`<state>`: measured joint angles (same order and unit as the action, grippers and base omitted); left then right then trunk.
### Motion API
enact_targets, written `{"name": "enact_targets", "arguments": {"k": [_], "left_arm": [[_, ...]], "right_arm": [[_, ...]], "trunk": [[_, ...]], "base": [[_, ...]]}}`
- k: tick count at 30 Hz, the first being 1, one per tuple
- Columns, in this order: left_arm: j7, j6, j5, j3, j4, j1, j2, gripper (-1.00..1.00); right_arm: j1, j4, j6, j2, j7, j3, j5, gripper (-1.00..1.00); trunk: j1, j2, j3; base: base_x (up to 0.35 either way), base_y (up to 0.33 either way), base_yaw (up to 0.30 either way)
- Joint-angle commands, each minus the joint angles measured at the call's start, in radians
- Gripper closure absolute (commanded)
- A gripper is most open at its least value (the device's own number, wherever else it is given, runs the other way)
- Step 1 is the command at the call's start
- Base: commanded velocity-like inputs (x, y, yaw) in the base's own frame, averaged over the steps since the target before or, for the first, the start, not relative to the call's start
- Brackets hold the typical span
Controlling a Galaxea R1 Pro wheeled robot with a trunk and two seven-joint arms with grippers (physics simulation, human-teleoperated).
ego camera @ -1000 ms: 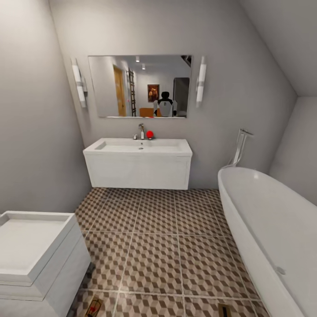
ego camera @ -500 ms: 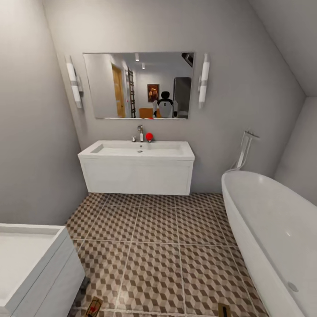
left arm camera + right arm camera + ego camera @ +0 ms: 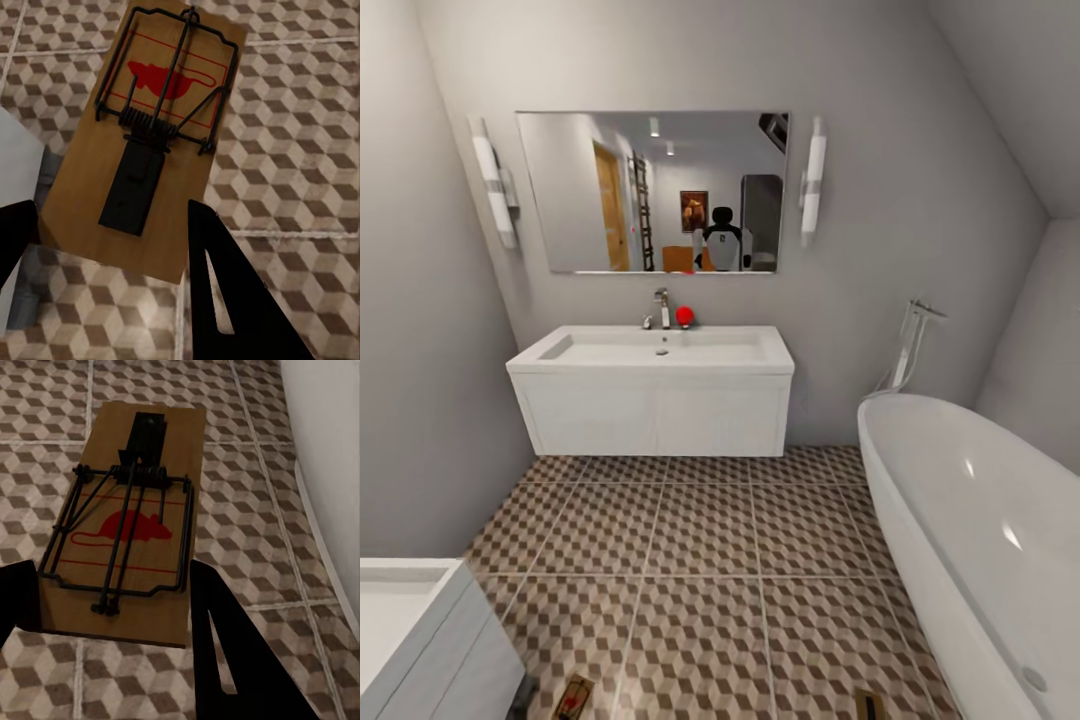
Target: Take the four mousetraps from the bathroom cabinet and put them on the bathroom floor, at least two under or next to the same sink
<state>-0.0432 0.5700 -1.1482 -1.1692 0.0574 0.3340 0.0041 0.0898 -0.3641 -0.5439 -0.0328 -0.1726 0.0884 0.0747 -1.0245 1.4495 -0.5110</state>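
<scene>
Up close, each gripper's dark jaws flank a mousetrap: the left gripper (image 3: 112, 247) around one (image 3: 146, 135), the right gripper (image 3: 112, 600) around another (image 3: 127, 521), seemingly clamped. Below lies the bathroom floor (image 3: 700, 520); beyond, the bathroom sink (image 3: 655, 350).

I see two tan mousetraps — one (image 3: 142, 142) between my left fingers, one (image 3: 127, 521) between my right — each held above the cube-patterned floor (image 3: 700, 540). The white sink (image 3: 655, 350) hangs on the far wall.
</scene>
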Motion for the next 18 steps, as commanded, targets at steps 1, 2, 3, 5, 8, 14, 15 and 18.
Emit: {"name": "enact_targets", "arguments": {"k": [1,2,3,5,8,14,15,18], "left_arm": [[-0.004,0.002,0.0,-0.007,0.001,0.0,-0.001,1.0],[-0.004,0.002,0.0,-0.007,0.001,0.0,-0.001,1.0],[-0.004,0.002,0.0,-0.007,0.001,0.0,-0.001,1.0],[-0.004,0.002,-0.001,-0.007,0.001,0.0,-0.001,1.0],[-0.004,0.002,-0.001,-0.007,0.001,0.0,-0.001,1.0],[-0.004,0.002,-0.001,-0.007,0.001,0.0,-0.001,1.0],[-0.004,0.002,-0.001,-0.007,0.001,0.0,-0.001,1.0],[-0.004,0.002,-0.001,-0.007,0.001,0.0,-0.001,1.0]], "right_arm": [[0.001,0.0,-0.003,-0.001,-0.001,0.008,0.011,1.0],[0.001,0.0,-0.003,-0.001,-0.001,0.008,0.011,1.0],[0.001,0.0,-0.003,-0.001,-0.001,0.008,0.011,1.0],[0.001,0.0,-0.002,-0.001,-0.001,0.008,0.011,1.0],[0.001,0.0,-0.002,-0.001,-0.001,0.008,0.011,1.0],[0.001,0.0,-0.002,-0.001,-0.001,0.008,0.011,1.0],[0.001,0.0,-0.002,-0.001,-0.001,0.008,0.011,1.0],[0.001,0.0,-0.003,-0.001,-0.001,0.008,0.011,1.0]], "trunk": [[0.0,0.0,-0.001],[0.0,0.0,-0.001],[0.0,0.0,-0.001],[0.0,0.0,-0.001],[0.0,0.0,-0.001],[0.0,0.0,-0.001],[0.0,0.0,-0.001],[0.0,0.0,-0.001]], "base": [[0.282,0.0,-0.012],[0.282,0.0,-0.01],[0.282,0.0,-0.006],[0.282,0.0,-0.003],[0.282,0.0,-0.001],[0.282,0.0,0.0],[0.282,0.0,0.0],[0.282,0.0,0.0]]}}
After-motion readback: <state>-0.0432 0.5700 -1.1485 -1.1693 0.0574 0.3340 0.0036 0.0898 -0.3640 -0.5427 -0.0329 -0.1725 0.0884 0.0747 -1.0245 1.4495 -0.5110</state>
